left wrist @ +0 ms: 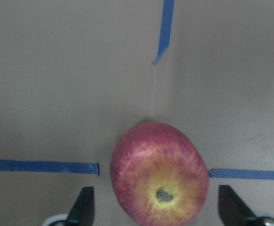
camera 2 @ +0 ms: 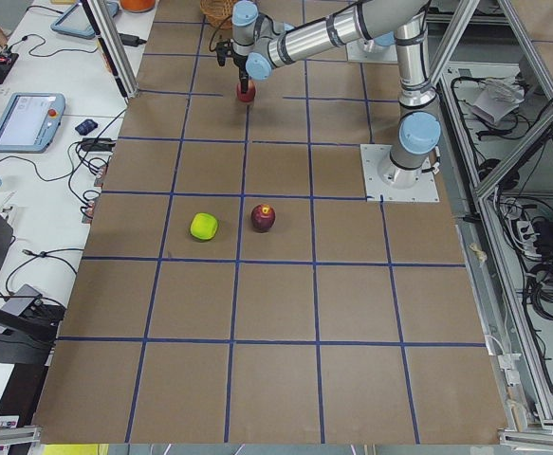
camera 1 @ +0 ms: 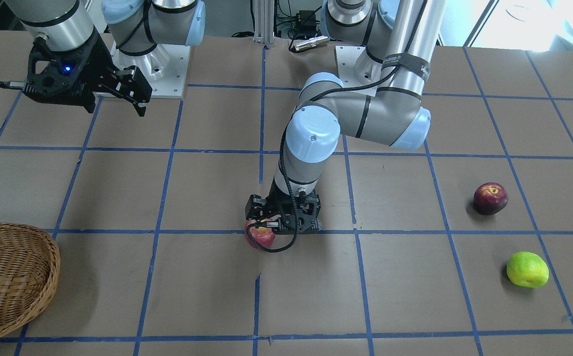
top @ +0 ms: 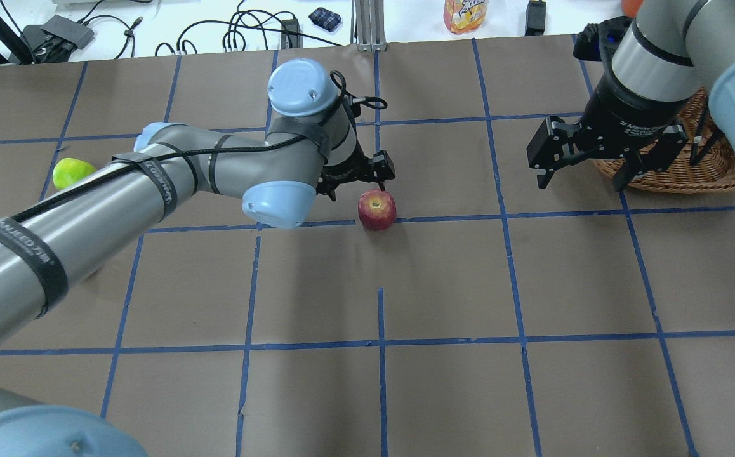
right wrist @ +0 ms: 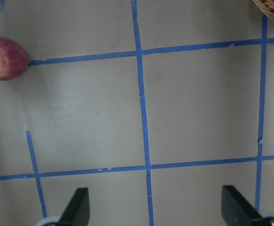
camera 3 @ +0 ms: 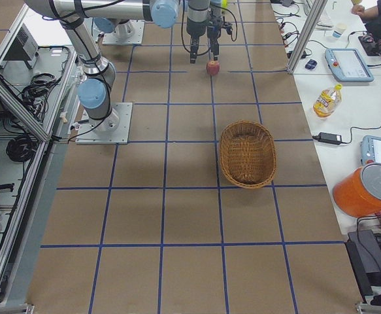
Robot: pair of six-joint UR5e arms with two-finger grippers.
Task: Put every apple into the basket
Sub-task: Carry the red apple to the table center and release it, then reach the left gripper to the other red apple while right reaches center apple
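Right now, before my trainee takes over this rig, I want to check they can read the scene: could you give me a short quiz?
1. True or false: the basket already holds an apple.
2. Which one does the open left hand straddle? A red apple, B maroon apple, C green apple.
3. Fill in: the right hand is ___ and empty.
Key: 1 false; 2 A; 3 open.

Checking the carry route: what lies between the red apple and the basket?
Only bare table with blue tape lines lies between the red apple and the basket, clearest in the front-facing view.
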